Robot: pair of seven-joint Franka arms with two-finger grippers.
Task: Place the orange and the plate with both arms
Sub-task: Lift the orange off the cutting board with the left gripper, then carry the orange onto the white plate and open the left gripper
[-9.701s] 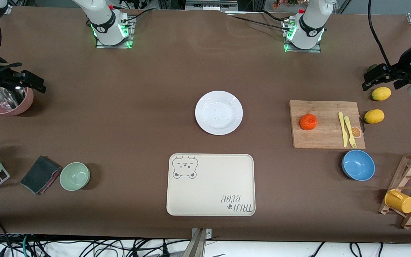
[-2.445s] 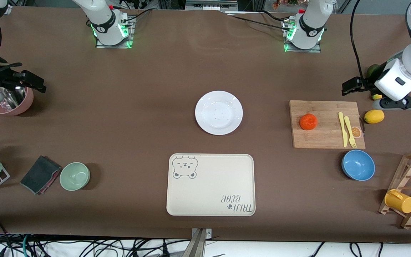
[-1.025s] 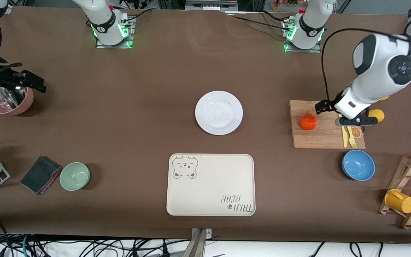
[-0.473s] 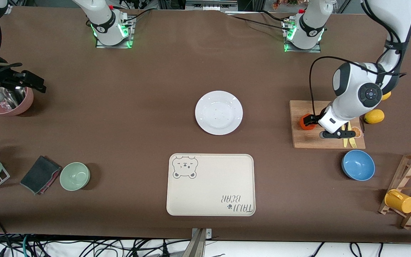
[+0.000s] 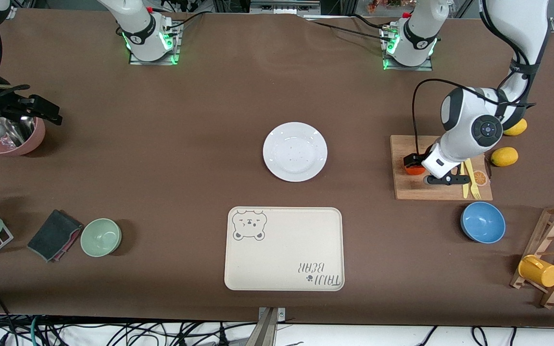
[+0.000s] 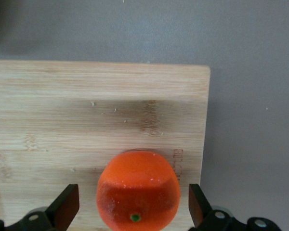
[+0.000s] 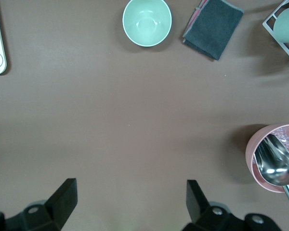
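Nothing is placed yet: your left pincer (image 6: pixel 130 209) straddles the orange (image 6: pixel 137 191) on the cutting board (image 6: pixel 62 115), fingers apart, seemingly untouched; the plate (image 5: pixel 295 151) lies well apart, and your right pincer (image 7: pixel 127 202) waits spread over the pink cup (image 5: pixel 15 139).

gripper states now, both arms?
Left tool: open, fingers straddling the orange on the cutting board.
Right tool: open, empty, waiting.

1. Front cam: high, facing both bases at 12 o'clock, covers the whole table (image 5: pixel 200 120).
2. Left wrist cam: close, looking down on the cutting board (image 6: pixel 86 110); shared with front.
3. Right wrist cam: higher, looking down; shares the green bowl (image 7: pixel 147 21) and pink cup (image 7: pixel 274 156) with front.
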